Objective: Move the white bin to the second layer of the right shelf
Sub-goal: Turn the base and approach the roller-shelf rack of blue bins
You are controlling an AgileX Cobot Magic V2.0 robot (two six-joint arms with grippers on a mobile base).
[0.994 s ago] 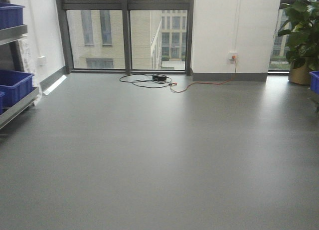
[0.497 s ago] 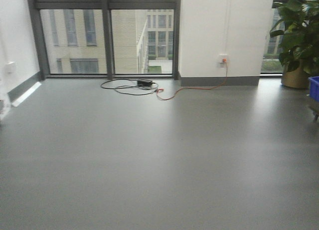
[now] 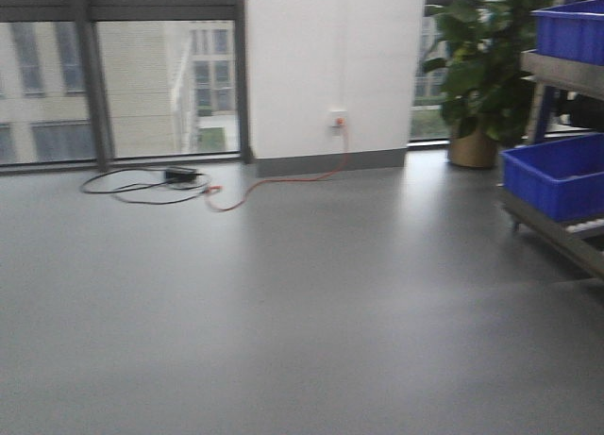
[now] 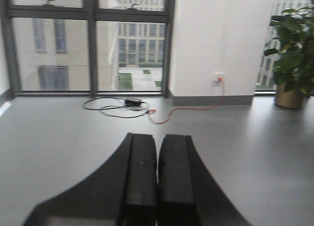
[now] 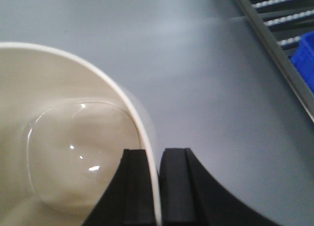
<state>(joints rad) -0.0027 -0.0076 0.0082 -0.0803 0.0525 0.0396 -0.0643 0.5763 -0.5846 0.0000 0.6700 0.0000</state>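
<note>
1. The right gripper (image 5: 158, 187) pinches the rim of the white bin (image 5: 64, 152), carried low over the floor.
2. The left gripper (image 4: 157, 182) is closed on nothing.
3. The roller shelf (image 5: 273, 54) lies ahead-right of the bin, well apart and nearer the right arm.

We see open grey floor (image 3: 302, 312) ahead, wide passage up to wall (image 3: 330, 67). Cables (image 3: 142, 185) lie low on floor by window, far left. Potted plant (image 3: 481, 76) fills far right corner. Rack (image 3: 566, 237) with blue crates (image 3: 557, 175) closes our right side. In right wrist view, white bin (image 5: 64, 138) takes left half. Rack front rail (image 5: 274, 48) crosses upper right, roller lanes (image 5: 289, 17) behind it, one partly taken by blue crate. Bare floor lies between bin and rail.
</note>
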